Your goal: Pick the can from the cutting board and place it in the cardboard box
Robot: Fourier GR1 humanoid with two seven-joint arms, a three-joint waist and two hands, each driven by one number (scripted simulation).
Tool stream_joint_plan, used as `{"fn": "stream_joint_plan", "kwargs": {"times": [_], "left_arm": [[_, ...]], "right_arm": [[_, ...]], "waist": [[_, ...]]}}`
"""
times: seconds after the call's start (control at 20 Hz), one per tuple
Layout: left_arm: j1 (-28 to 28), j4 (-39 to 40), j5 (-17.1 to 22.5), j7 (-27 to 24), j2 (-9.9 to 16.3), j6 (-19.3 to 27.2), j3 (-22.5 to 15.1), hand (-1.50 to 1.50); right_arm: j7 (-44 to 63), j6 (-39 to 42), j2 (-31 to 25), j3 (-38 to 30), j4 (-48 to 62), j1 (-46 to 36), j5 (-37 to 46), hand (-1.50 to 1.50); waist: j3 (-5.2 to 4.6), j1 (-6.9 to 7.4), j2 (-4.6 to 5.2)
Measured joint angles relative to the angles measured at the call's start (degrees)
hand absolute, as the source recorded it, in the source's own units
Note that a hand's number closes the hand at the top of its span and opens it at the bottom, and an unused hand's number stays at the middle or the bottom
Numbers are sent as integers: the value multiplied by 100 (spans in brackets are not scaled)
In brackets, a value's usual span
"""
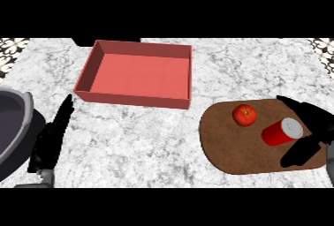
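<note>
A red can [281, 132] with a silver top stands on the round brown cutting board [231, 148] at the right, next to a red tomato [244, 115]. My right hand [317, 120] is open at the board's right edge. Its fingers reach behind the can and its thumb [301, 154] lies in front, so the can sits in the gap between them. The reddish cardboard box [85, 79] lies at the upper middle with nothing in it. My left hand [55, 132] rests open at the left, fingers up.
A dark grey round vessel [9, 126] sits at the left edge, just beside the left hand. White marble counter [143, 141] stretches between the box and the cutting board.
</note>
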Motion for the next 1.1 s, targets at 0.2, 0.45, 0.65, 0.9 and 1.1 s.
{"fn": "stream_joint_plan", "kwargs": {"times": [0.2, 0.45, 0.65, 0.9, 1.1], "left_arm": [[136, -120, -1, 0, 1, -129, 106, 0], [-45, 42, -71, 3, -127, -197, 178, 0], [-37, 83, -118, -66, -161, -230, 239, 0], [126, -217, -91, 36, -134, -324, 283, 0], [-31, -121, -103, 1, -121, -402, 275, 0]], "right_arm": [[-40, 76, 170, 75, 23, 58, 242, -150], [-223, 280, 271, -100, 161, 87, 292, 150], [-478, -40, 388, 84, 306, -5, 804, 150], [-906, -575, 266, 226, 393, -50, 1506, 150], [-1768, -738, 63, 363, 852, -623, 1698, 150]], "waist": [[-2, 6, -1], [-1, -3, 0], [-1, 4, 2], [0, 18, -1], [8, 179, 55]]}}
